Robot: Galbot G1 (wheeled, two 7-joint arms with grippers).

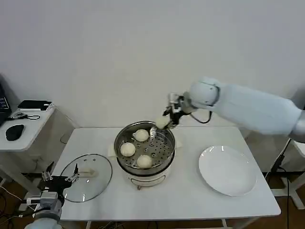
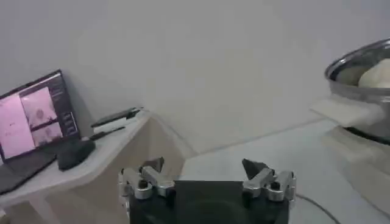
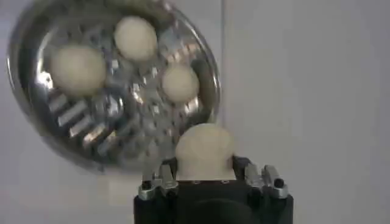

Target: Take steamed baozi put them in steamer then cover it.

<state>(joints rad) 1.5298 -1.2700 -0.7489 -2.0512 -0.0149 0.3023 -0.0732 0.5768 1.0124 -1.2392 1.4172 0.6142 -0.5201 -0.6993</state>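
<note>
The steamer (image 1: 167, 153) (image 3: 30, 131), a shiny steel pot with a perforated tray, stands mid-table on a white base. Three baozi lie on its tray (image 1: 141, 135) (image 1: 127, 149) (image 1: 144, 161), also seen from the right wrist (image 3: 135, 36) (image 3: 78, 68) (image 3: 180, 82). My right gripper (image 1: 164, 123) (image 3: 205, 173) hovers over the steamer's far right rim, shut on another cream baozi (image 1: 161, 122) (image 3: 205, 148). The glass lid (image 1: 86, 177) lies flat on the table to the steamer's left. My left gripper (image 1: 61, 177) (image 2: 207, 172) waits open at the table's front left corner beside the lid.
A white plate (image 1: 228, 170) with nothing on it sits at the right of the table. A side table (image 1: 21, 125) with a mouse and a laptop (image 2: 33, 125) stands at the far left. The wall is close behind the steamer.
</note>
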